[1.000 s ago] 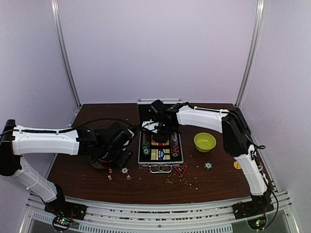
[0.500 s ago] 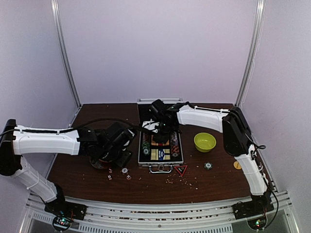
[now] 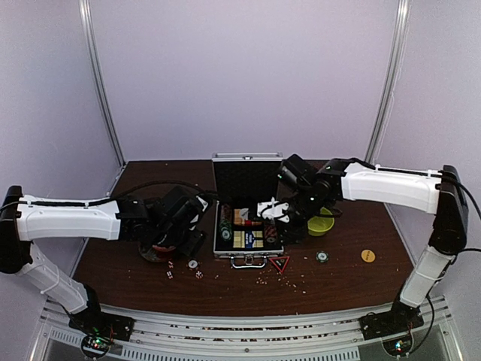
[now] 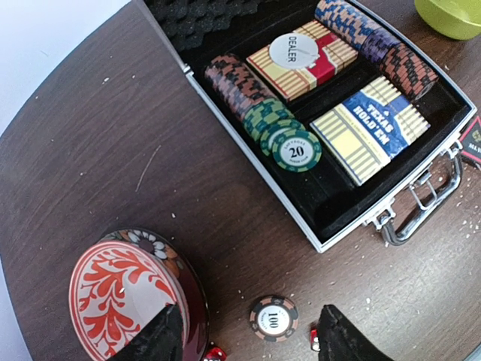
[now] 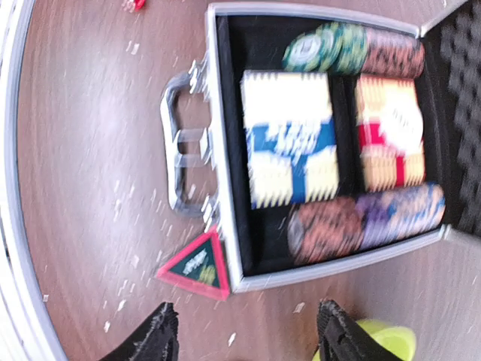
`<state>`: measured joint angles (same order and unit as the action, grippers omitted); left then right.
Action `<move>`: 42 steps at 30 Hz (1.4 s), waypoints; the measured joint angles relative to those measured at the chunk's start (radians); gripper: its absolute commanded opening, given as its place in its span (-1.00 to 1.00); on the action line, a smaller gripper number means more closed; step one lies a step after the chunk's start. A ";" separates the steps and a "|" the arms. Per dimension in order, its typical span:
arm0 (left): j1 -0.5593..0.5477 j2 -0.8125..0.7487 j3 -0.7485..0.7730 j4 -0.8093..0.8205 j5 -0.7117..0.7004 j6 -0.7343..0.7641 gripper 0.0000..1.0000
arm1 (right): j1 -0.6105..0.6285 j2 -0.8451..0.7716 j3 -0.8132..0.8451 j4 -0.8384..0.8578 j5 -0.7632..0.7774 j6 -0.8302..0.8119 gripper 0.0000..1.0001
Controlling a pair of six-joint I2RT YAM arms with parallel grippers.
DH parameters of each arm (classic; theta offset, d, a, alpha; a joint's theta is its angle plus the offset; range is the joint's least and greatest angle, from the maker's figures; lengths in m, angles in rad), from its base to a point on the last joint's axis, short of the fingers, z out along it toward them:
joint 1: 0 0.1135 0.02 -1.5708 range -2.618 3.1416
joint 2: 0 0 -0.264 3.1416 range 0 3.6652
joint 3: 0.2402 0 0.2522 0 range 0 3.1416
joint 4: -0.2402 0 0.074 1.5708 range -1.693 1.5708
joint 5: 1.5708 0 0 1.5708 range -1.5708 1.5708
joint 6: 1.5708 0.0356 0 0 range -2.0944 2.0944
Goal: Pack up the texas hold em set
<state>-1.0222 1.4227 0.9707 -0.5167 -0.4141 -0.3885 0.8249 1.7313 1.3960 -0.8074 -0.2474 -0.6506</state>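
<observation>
The silver case (image 3: 248, 218) lies open at the centre of the top view, its black-lined lid (image 3: 246, 180) standing upright at the far side and its handle (image 4: 421, 203) toward the near edge of the table (image 3: 135, 263). In the left wrist view, upper right of the frame, its tray holds a row of striped chips (image 4: 259, 105) along the left side ending in a green chip marked 20 (image 4: 297, 150), a second row of chips (image 4: 376, 41) along the right side, a red-banded card deck (image 4: 304, 60) with a round white DEALER button (image 4: 293, 47) resting on it, and a blue-banded deck (image 4: 372, 131) nearer the handle. A triangular red-edged button (image 5: 197, 265) lies on the table just beside the case's corner by the handle, lower centre of the right wrist view. A loose chip marked 100 (image 4: 273, 317) lies at the bottom of the left wrist view, near the round red tin with the white floral lid (image 4: 124, 297) at lower left. The left gripper (image 4: 244, 342) hangs over that spot, fingers spread, one finger (image 4: 161, 338) above the tin's lid, holding nothing. The right gripper (image 5: 244, 338) hovers over the table beside the case, also spread and empty. A lime-green bowl (image 3: 322, 223) sits right of the case, partly behind the right arm. Small dice (image 3: 184, 269) and pale crumbs dot the table in front.
</observation>
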 measured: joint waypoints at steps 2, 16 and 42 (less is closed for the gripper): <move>0.000 0.006 0.000 0.020 0.010 0.005 0.23 | -0.011 -0.063 -0.075 -0.007 0.000 0.003 0.19; 0.000 0.145 0.042 0.121 0.096 0.062 0.21 | -0.578 -0.244 -0.356 -0.127 0.140 -0.074 0.30; 0.000 0.193 0.060 0.151 0.162 0.092 0.21 | -0.764 -0.130 -0.518 -0.076 0.213 -0.185 0.40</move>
<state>-1.0222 1.6154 1.0306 -0.3656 -0.2523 -0.2966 0.0605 1.6012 0.8776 -0.8829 -0.0341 -0.8356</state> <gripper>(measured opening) 0.605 0.722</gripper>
